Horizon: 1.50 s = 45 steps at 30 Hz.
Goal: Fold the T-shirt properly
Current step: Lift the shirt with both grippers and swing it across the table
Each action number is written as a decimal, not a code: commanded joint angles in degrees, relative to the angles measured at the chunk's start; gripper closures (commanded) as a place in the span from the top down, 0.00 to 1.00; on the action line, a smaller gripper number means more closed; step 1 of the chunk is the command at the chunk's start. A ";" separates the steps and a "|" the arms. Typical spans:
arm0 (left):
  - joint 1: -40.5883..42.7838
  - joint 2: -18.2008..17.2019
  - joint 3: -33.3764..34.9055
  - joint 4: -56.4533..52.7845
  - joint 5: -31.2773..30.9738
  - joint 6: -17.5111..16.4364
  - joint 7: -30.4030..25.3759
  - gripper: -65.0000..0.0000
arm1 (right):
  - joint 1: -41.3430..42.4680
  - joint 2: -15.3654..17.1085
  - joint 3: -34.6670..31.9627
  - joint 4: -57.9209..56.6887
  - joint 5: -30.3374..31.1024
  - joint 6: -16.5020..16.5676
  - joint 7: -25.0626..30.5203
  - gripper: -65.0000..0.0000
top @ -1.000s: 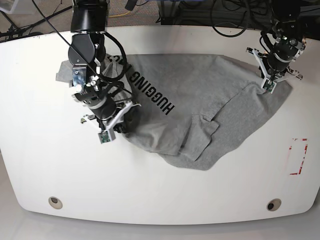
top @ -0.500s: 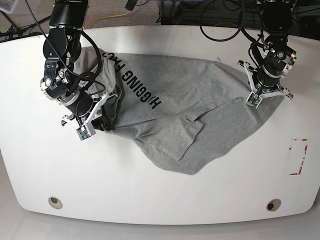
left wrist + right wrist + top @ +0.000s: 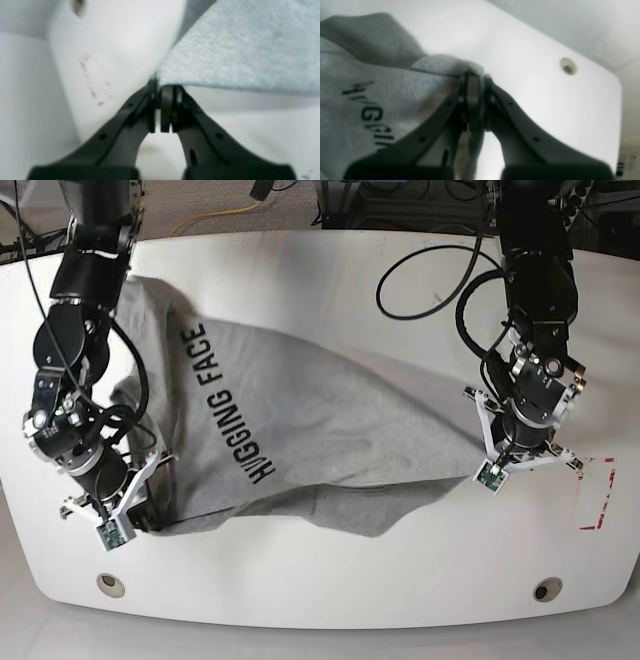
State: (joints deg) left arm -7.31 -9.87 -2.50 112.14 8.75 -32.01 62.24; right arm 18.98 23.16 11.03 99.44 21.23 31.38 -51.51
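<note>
The light grey T-shirt (image 3: 320,430) is held up stretched above the white table (image 3: 330,580), its black lettering (image 3: 225,405) running diagonally on the left half. At the shirt's front left corner my right gripper (image 3: 148,515) is shut on a bunched fold of the fabric; in the right wrist view the gripper (image 3: 473,80) pinches cloth (image 3: 382,82) beside the lettering (image 3: 370,112). My left gripper (image 3: 510,450) is shut on the shirt's right corner. The left wrist view shows this gripper (image 3: 161,90) clamping the shirt's edge (image 3: 237,50), held well above the table.
A red tape rectangle (image 3: 597,492) marks the table at the far right, also visible as a red mark (image 3: 92,82) in the left wrist view. Two round holes (image 3: 111,584) (image 3: 546,589) sit near the front edge. Black cables (image 3: 430,270) loop at the back.
Both arms have moved toward the table's front edge, carrying the shirt with them. The shirt has turned and pulled out wider and flatter between the two grips.
</note>
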 commanded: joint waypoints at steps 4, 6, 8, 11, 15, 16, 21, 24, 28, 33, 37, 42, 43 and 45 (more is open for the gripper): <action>-9.88 -0.46 0.96 1.23 0.52 0.23 4.80 0.00 | 11.83 3.70 -0.70 -4.19 0.52 2.16 0.65 0.00; -12.86 -0.46 0.96 1.23 0.52 0.23 6.38 0.00 | 16.23 5.11 -2.28 -5.33 0.79 2.16 0.03 0.00; -16.64 -0.46 0.96 1.40 0.52 0.23 8.93 0.00 | 21.24 6.07 -4.92 -7.00 0.79 2.16 0.03 0.00; -23.06 -2.83 1.05 2.37 0.17 -1.53 14.99 0.00 | 28.45 7.22 -8.08 -8.14 0.79 2.16 -0.67 0.00; -31.94 -4.77 1.05 2.46 0.52 -5.66 17.54 0.00 | 38.38 7.92 -11.69 -11.31 0.79 3.83 -1.11 0.00; -33.79 -6.00 1.05 2.46 0.52 -6.36 17.76 0.00 | 40.14 8.01 -12.21 -11.48 0.79 4.27 -1.20 0.00; -42.49 -10.83 6.68 2.28 0.52 -7.99 17.76 0.00 | 48.31 8.10 -13.27 -11.48 0.79 5.06 -4.45 0.00; -44.78 -12.59 10.37 2.37 0.43 -7.99 17.76 0.00 | 49.19 8.18 -13.09 -10.16 0.70 7.17 -6.03 0.00; -44.34 -12.68 10.81 2.46 0.17 -7.99 17.76 0.00 | 44.01 9.06 -9.93 -8.84 0.70 7.70 -6.47 0.00; -40.38 -12.77 14.50 2.81 0.43 -7.99 17.76 0.00 | 32.31 9.24 -2.54 -4.80 0.70 7.79 -6.47 0.00; -35.46 -12.59 15.03 3.16 0.26 -7.99 17.76 0.00 | 20.45 8.80 4.75 -1.64 0.79 7.79 -6.47 0.00; -27.81 -10.22 16.52 3.16 0.35 -7.99 17.76 0.00 | 8.23 6.16 13.46 0.12 0.79 8.62 -6.21 0.00; -25.96 -9.78 17.32 3.25 0.35 -7.99 17.76 0.00 | 6.20 5.55 14.95 0.12 0.61 8.62 -6.21 0.00; -21.83 -9.25 18.46 3.25 0.35 -7.99 17.76 0.00 | 2.86 4.32 17.32 0.12 0.26 8.62 -6.21 0.00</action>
State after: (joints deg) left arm -32.88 -19.73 14.70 114.63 8.16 -39.94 80.07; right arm 23.31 27.09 26.04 98.61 22.39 40.29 -58.67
